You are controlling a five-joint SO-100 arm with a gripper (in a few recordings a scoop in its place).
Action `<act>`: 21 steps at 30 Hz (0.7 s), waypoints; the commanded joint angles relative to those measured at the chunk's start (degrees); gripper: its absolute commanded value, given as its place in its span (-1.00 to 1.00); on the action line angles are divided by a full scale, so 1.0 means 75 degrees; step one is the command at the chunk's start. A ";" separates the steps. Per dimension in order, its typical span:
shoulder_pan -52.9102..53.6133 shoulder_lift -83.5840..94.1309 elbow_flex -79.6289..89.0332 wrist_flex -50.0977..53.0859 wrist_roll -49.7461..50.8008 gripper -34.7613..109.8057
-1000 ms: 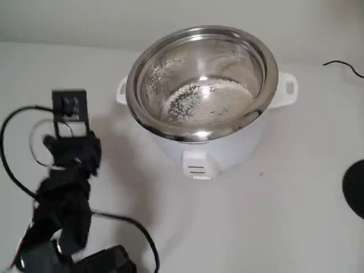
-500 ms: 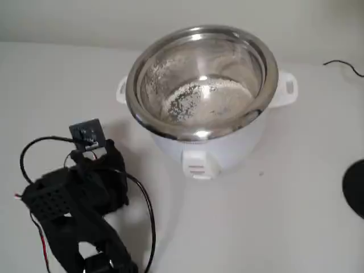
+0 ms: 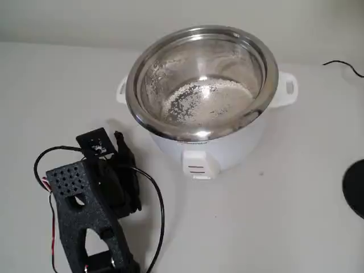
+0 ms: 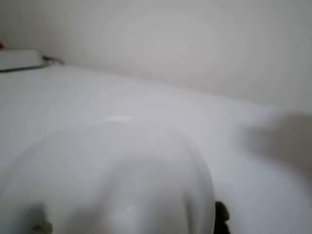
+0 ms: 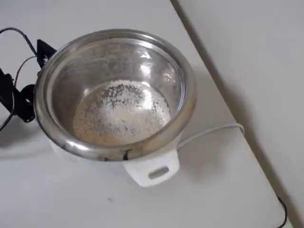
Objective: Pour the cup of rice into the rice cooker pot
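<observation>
Fixed view: black arm (image 3: 94,199) low on the white counter (image 3: 273,216), at 8 o'clock from the rice cooker pot (image 3: 202,82); jaws' state cannot be told. Blurred whitish cup (image 4: 107,180) close in wrist view. Rice (image 5: 121,111) lies on the pot's bottom.

a blurred pale rounded shape (image 4: 112,185) fills the wrist view's foreground, cut off by the bottom edge; unidentifiable.

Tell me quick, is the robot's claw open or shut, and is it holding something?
Gripper: cannot tell if it is open or shut. A blurry whitish round thing, maybe the cup, sits right at the wrist camera.
</observation>
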 commanded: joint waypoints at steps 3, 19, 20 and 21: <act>0.0164 -0.0281 0.0000 -0.0105 0.0164 -0.13; 0.0715 0.0750 0.0867 0.0141 0.0469 0.59; 0.0727 0.1031 0.1172 0.0188 0.0598 0.59; 0.0738 0.1336 0.1500 0.0234 0.0715 0.59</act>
